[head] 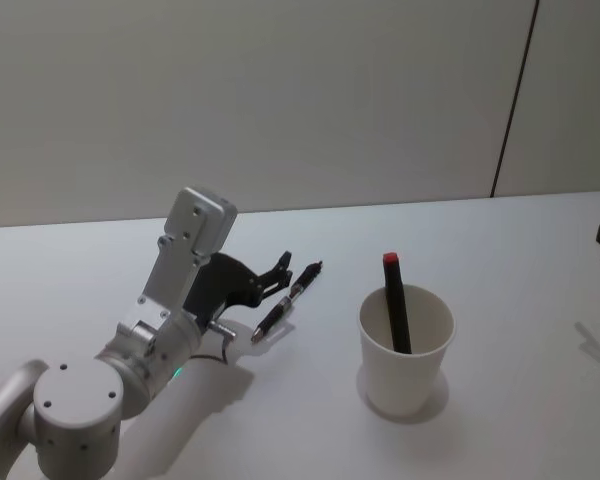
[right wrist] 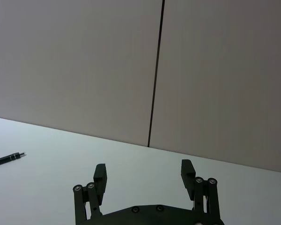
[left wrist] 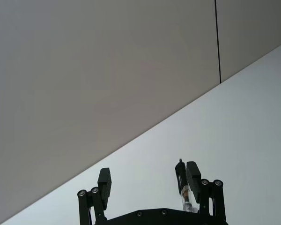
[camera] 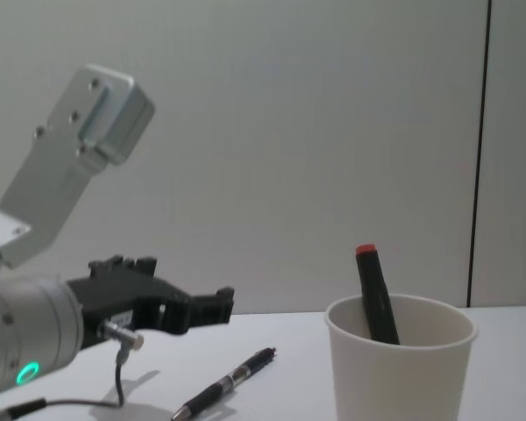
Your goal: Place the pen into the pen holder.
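Left gripper [head: 280, 272] was wide open and empty. Pen [head: 287, 301] lay just beside its inner finger, long axis roughly along the reach, with the cup [head: 405, 385] farther right. Right gripper [right wrist: 144, 168] sat parked far right, also open and empty.

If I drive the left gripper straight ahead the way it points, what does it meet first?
Probably the wall; the open left gripper points about level, high enough above the table to pass over the pen lying flat on it.

The pen [head: 287, 301], slim and black, lies flat on the counter [head: 520, 260], left of the pen holder [head: 402, 385] and apart from it. That white paper cup stands upright, a red-capped marker [head: 396, 305] leaning inside.
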Available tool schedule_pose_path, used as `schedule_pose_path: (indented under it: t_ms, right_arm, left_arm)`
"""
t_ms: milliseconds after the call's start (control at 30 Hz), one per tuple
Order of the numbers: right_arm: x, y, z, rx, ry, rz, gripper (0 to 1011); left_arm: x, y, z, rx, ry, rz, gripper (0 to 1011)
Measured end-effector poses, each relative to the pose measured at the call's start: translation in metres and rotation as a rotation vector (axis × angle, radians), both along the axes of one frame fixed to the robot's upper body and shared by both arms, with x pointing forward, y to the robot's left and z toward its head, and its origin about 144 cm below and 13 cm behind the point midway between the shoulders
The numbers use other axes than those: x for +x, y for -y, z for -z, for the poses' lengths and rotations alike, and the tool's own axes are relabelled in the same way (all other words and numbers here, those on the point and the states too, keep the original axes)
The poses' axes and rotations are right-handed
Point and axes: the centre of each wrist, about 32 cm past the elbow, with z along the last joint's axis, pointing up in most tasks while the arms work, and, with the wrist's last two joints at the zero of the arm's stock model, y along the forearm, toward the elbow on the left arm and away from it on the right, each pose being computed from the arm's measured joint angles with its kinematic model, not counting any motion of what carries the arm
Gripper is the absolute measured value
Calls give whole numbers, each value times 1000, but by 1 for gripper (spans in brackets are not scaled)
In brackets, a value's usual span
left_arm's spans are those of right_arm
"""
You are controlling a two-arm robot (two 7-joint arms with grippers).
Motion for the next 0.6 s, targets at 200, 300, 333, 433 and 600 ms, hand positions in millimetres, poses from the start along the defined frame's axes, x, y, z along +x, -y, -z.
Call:
schedule_pose_path:
  t_ms: [200, 300, 333, 433, 600]
  right_arm:
    - [0, 1, 0, -1, -3, 2, 1001]
    - [0, 1, 0, -1, -4, 3, 1002]
    - [0, 1, 0, -1, -4, 3, 1001]
    - [0, 1, 0, -2, -4, 4, 1001]
    - [0, 2, 0, -2, -5, 4, 1002]
  left_arm:
    - [-1, -1, 10, -15, -36, -19, 1001]
    - [0, -1, 14, -25, -50, -23, 1001]
    - [0, -1, 15, -26, -53, -24, 1001]
    - [0, -1, 19, -37, -67, -25, 1001]
    - [1, 1, 24, -50, -84, -20, 1001]
